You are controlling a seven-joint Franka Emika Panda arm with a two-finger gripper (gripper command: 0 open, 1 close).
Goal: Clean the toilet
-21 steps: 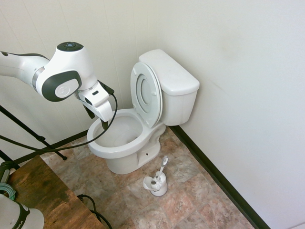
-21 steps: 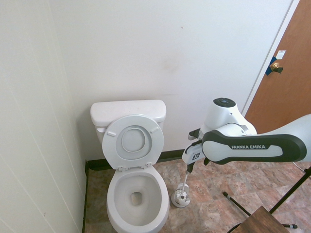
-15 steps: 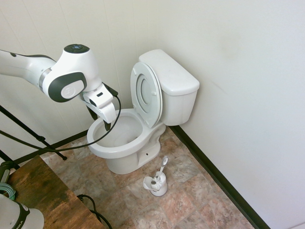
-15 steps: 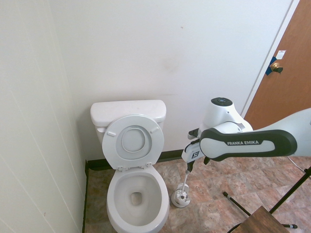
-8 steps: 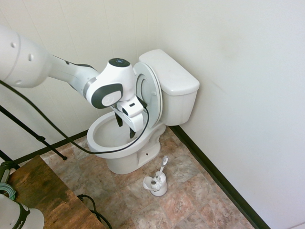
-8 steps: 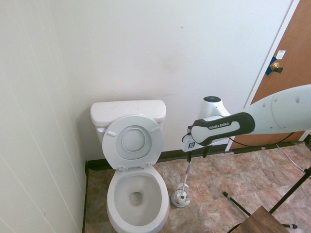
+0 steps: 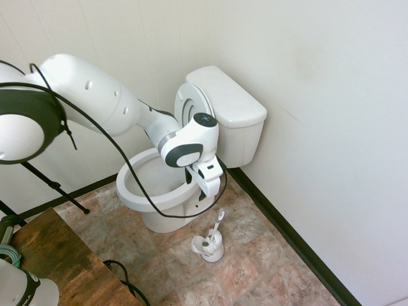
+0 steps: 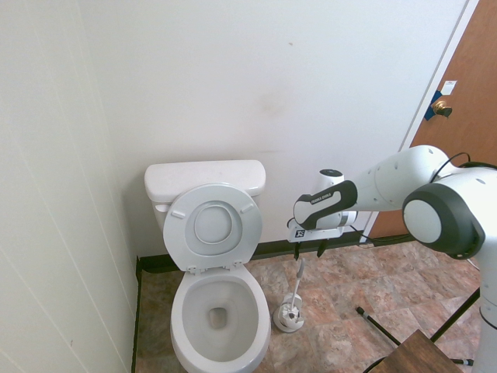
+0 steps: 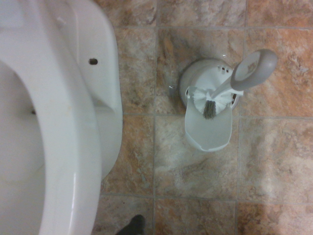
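The toilet (image 7: pixel 237 109) (image 8: pixel 206 179) stands against the wall with its seat and lid raised and its bowl open. Its rim (image 9: pixel 63 122) shows in the wrist view too. A white toilet brush (image 7: pixel 215 227) (image 8: pixel 299 278) (image 9: pixel 254 68) stands in its holder (image 9: pixel 208 132) on the floor beside the bowl. My gripper (image 7: pixel 199 190) (image 8: pixel 307 250) hangs open and empty beside the bowl, fingers pointing down, just above the top of the brush handle and not touching it.
A brown door (image 8: pixel 460 155) is on one side of the room. A wooden table corner (image 7: pixel 57 261) (image 8: pixel 411 353) juts in near the arm's base. Walls with a black baseboard (image 7: pixel 287 236) close in behind the toilet. The floor is tiled.
The arm has moved along the side of the toilet bowl where the brush stands, and has lowered towards the brush. The gripper stayed open.
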